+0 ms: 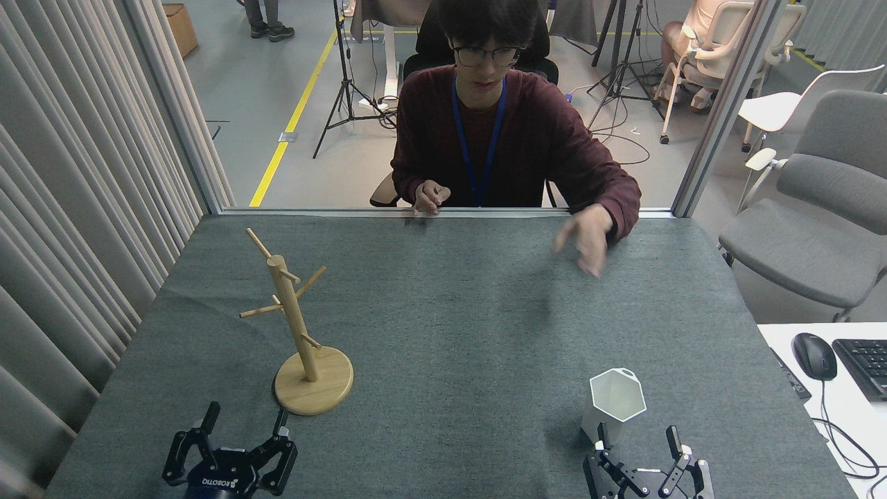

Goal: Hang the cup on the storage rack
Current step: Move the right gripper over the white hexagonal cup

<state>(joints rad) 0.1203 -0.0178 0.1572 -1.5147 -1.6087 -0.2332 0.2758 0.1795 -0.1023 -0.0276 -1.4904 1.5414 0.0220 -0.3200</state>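
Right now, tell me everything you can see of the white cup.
The white cup stands upright on the grey cloth-covered table, mouth up, at the near right. It is faceted, with a hexagonal rim, and tapers toward a narrower base; the surface looks smooth and matte, the inside empty. Its lower near edge is partly hidden by the right end effector, which sits open just in front of it; whether they touch cannot be told. The wooden mug tree stands well apart, to its left.
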